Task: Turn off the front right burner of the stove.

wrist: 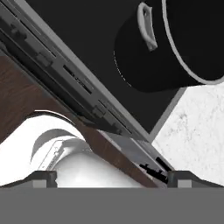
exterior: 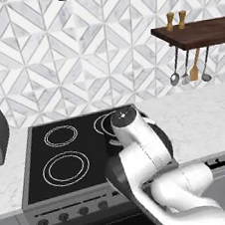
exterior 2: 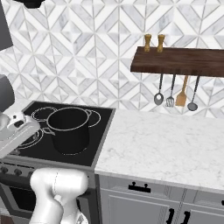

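Tool (wrist: 112,177) jaws wide, empty, hovering above stove (exterior: 69,188) front edge. Black pot (exterior 2: 70,129) sits on front right burner. Bring tool down to rightmost knob, square up, then turn.

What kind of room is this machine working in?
It looks like a home kitchen, though a computer-drawn one. A black glass stove carries a dark pot, a marble-look counter runs beside it, and cooking utensils hang from a wooden shelf on a tiled wall.
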Robot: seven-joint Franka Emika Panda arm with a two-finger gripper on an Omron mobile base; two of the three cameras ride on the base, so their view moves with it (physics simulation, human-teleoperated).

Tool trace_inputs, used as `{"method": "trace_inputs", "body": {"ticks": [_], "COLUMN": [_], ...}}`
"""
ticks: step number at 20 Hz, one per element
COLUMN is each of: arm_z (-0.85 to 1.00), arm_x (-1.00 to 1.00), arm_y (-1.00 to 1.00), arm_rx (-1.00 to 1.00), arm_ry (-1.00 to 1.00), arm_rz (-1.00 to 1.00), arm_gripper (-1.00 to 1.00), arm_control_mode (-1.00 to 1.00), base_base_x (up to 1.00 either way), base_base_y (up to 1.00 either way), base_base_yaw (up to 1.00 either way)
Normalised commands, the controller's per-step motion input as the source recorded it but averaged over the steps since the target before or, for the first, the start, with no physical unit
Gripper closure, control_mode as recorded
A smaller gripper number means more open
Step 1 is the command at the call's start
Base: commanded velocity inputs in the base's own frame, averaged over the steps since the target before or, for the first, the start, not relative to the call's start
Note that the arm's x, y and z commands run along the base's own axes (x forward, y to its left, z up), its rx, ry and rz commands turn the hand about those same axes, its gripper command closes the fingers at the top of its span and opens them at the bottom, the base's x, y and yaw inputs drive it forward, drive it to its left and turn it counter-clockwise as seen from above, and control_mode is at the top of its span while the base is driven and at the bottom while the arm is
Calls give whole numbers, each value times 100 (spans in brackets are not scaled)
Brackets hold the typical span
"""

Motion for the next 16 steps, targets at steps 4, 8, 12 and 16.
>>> {"method": "trace_inputs", "body": {"ticks": [4,8,12,16], "arm_z": [-100,-100,-65,-39], "arm_x": [-84,-54,-9,29], "arm_y": [100,100,35,10], "arm_rx": [-64,-71,-52,-22], "arm_ry": [-9,-10,-33,-36], "arm_rz": [44,42,23,5], "arm_gripper": [-100,-100,-100,-100], "arm_control_mode": [-100,-100,-100,-100], "base_base_x": [0,0,0,0], "base_base_y": [0,0,0,0], "base_base_yaw": [0,0,0,0]}}
